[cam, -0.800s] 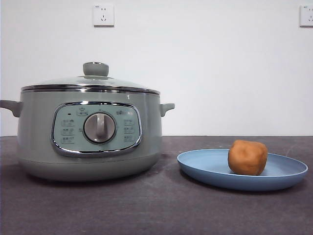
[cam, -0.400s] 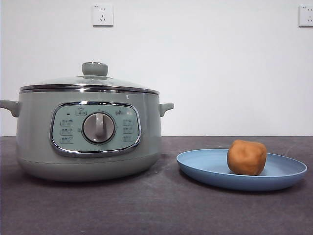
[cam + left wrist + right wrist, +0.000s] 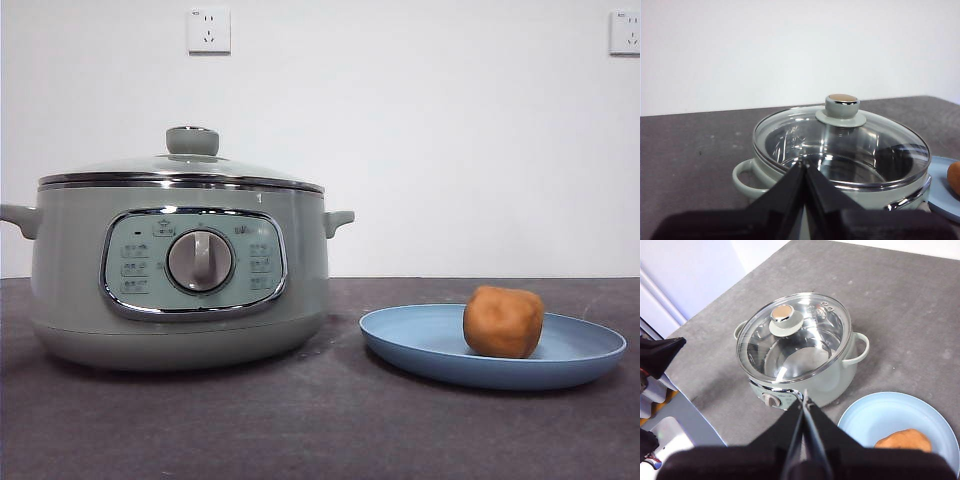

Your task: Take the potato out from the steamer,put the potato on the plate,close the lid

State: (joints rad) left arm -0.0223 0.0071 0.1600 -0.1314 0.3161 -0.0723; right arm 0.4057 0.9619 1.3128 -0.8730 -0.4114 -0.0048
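The pale green steamer (image 3: 180, 290) stands on the left of the table with the glass lid (image 3: 180, 170) seated on its rim, knob up. To its right the orange-brown potato (image 3: 503, 321) rests on the blue plate (image 3: 420, 345). Neither arm shows in the front view. My left gripper (image 3: 804, 167) is shut and empty, hanging back beside the steamer (image 3: 747, 175), level with the lid (image 3: 841, 107). High above the table, my right gripper (image 3: 802, 400) is shut and empty over the steamer (image 3: 835, 380), the lid (image 3: 795, 335), the plate (image 3: 880, 415) and the potato (image 3: 903, 440).
The dark grey table (image 3: 320, 430) runs to a white wall with two sockets (image 3: 208, 29) (image 3: 625, 31). In the right wrist view the table's edge (image 3: 700, 405) passes close to the steamer, and the left arm's black tip (image 3: 660, 355) shows beyond it.
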